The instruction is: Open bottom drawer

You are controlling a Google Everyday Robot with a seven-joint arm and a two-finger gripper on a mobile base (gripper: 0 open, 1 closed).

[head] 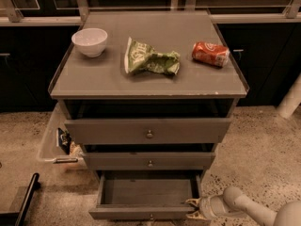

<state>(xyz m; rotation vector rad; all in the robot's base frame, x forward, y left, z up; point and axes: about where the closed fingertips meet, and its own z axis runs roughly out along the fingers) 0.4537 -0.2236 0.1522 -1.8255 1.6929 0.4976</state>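
Camera view: bottom drawer (141, 213) pulled out, pincer (194, 209) at right end of its front panel.
Camera view: slimmest of three grey fronts, lowest in the chest, standing well forward of the other two, bare inside visible from above, small brass knob at the frame's lower edge. Pincer low at right, touching or just beside the drawer's front right corner, pale arm (254, 210) running off to the lower right; released or clenched, cannot tell. Middle drawer (149, 160) and top drawer (148, 131) each out a little. On the counter (160, 81): white bowl (89, 41) at left, crumpled green bag (151, 59) centre, red can (210, 53) lying on its side at right, all apart. Clear plastic bin (49, 142) on the floor beside the chest's left side.
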